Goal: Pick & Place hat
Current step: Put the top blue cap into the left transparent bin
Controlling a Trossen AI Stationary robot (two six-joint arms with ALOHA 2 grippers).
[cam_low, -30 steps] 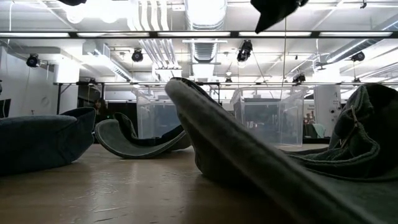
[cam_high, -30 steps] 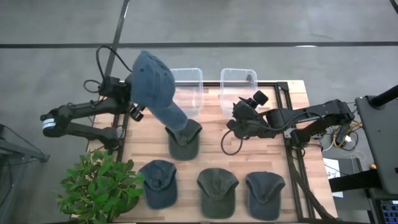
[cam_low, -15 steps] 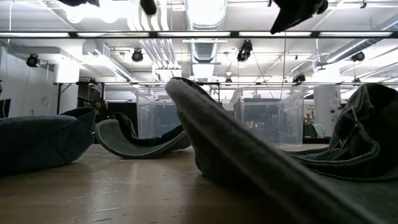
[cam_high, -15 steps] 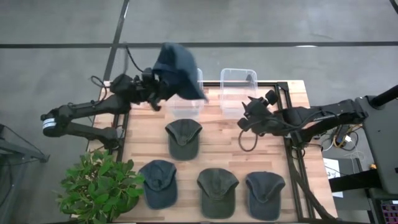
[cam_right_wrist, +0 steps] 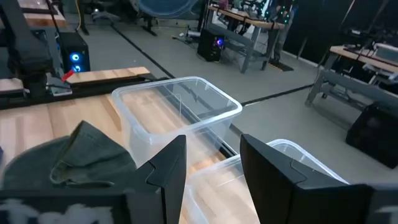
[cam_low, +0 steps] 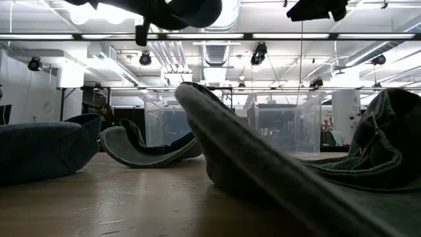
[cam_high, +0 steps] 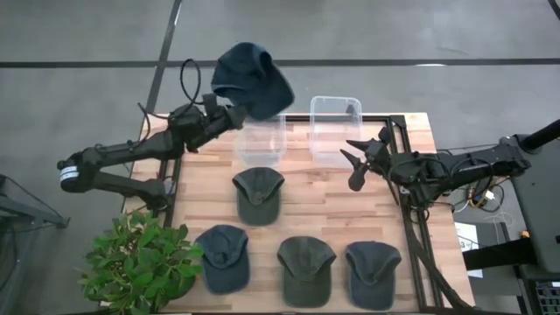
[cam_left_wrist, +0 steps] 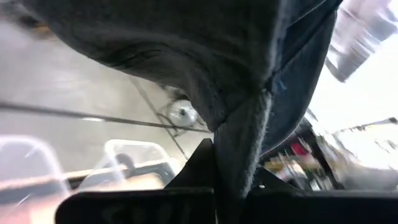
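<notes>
My left gripper (cam_high: 229, 116) is shut on a dark blue hat (cam_high: 252, 79), held high over the table's far left, by the left clear bin (cam_high: 261, 140). The same hat shows at the top of the low view (cam_low: 177, 9). My right gripper (cam_right_wrist: 211, 169) is open with nothing between its fingers, in the air near the right clear bin (cam_high: 335, 124). Several other hats lie flat on the table: an olive one (cam_high: 259, 194) at the centre, and a blue (cam_high: 222, 256), an olive (cam_high: 306, 269) and a grey-blue one (cam_high: 373, 273) along the near edge. My left gripper pinches a fold of the blue hat's cloth (cam_left_wrist: 239, 163) between its two fingers. The fingers come roughly level from the table's left. The hat is lifted clear of the table and the bins and bulges out beyond and above the fingers.
The two clear bins stand side by side at the table's far edge. A potted plant (cam_high: 140, 258) is at the near left corner. Bare wood lies between the centre hat and the right edge (cam_high: 367, 206).
My left gripper has tipped from pointing steeply up to about level and rolled, swinging the blue hat from above the centre olive hat toward the far edge, over the left bin. My right gripper has drawn back toward the table's right edge.
</notes>
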